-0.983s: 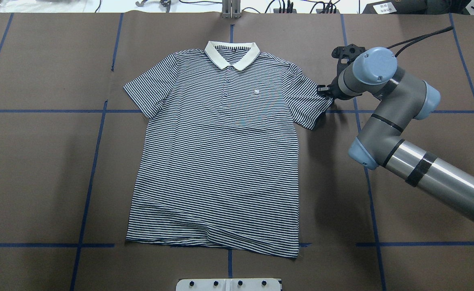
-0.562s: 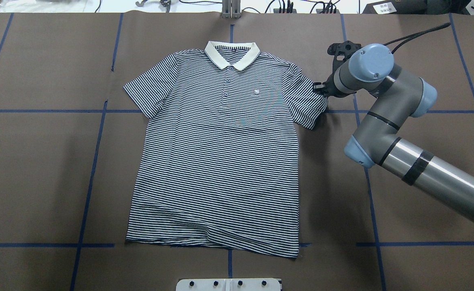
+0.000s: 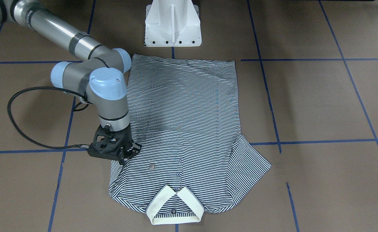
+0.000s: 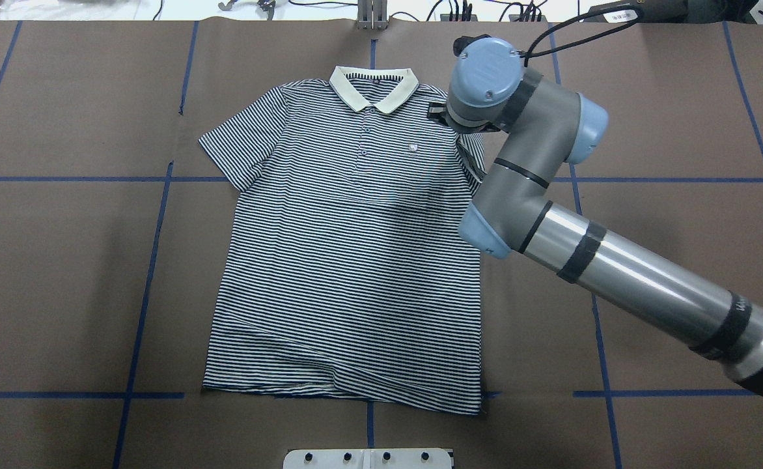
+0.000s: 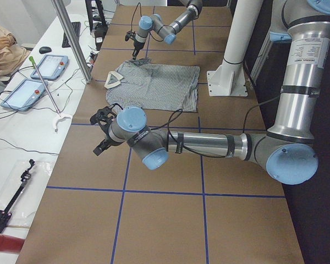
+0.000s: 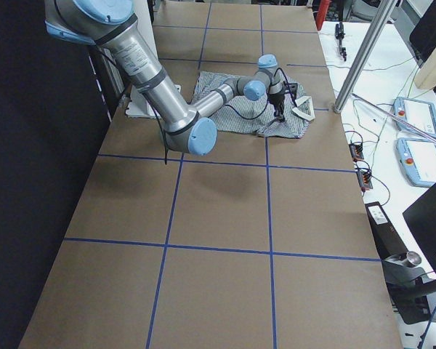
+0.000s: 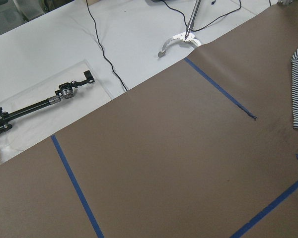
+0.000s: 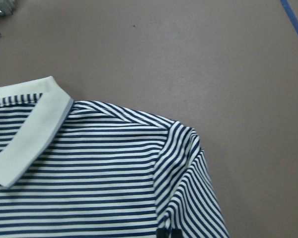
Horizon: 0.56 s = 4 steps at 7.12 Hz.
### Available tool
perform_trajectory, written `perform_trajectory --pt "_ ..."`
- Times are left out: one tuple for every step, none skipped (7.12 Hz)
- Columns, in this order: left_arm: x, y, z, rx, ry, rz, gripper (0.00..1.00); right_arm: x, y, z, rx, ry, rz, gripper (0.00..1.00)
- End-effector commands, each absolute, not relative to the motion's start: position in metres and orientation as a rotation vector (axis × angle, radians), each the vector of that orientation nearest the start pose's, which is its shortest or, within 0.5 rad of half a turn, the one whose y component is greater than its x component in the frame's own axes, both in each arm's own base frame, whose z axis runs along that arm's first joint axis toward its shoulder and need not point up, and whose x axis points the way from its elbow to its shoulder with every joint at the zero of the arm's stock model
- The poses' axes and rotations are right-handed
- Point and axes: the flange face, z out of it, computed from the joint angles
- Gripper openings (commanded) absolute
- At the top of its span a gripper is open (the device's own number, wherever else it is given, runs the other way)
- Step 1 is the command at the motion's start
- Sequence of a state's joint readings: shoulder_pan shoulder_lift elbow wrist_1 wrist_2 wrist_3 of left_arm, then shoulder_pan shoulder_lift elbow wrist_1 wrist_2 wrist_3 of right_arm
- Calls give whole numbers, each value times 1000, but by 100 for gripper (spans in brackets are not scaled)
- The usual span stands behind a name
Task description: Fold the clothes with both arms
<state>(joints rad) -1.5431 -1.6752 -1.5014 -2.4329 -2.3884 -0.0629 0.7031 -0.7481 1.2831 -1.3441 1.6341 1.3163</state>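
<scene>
Table (image 4: 62, 260): brown paper with a blue tape grid, as I see it from here.
Polo shirt (image 4: 349, 273): flat mid-table, front up. Its long axis runs away from the robot.
Right arm (image 4: 616, 273): reaches over the shirt's shoulder on the robot's right.
Collar (image 4: 391, 98): at the far end; the hem is nearest the pedestal.
Right gripper (image 3: 124, 156): pinched on the sleeve (image 8: 188, 198), which lies doubled inward.
Left gripper (image 5: 99, 147): over bare table, well apart from the shirt. Its jaws are wide open.

I'm looking over a polo shirt (image 4: 349, 260) running in thin navy-and-white stripes — its collar (image 4: 347, 93) showing cream, brown table (image 4: 62, 280) wearing blue tape lines (image 4: 62, 178), my right arm (image 4: 622, 277) gleaming silver-grey with light-blue caps (image 4: 489, 62).
</scene>
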Motion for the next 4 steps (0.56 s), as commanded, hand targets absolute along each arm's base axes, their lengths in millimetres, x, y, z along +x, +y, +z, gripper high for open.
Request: perform_trajectory --pt "-45 -553 537 806 798 334 100 -584 -609 208 314 -677 519 0" --pt "-45 -553 538 804 798 332 100 -589 -608 208 317 -671 513 0" --pt "-45 -553 538 804 798 332 100 -592 -605 208 330 -669 507 0" --pt "-45 -553 539 802 797 330 100 -595 -602 208 332 -669 498 65"
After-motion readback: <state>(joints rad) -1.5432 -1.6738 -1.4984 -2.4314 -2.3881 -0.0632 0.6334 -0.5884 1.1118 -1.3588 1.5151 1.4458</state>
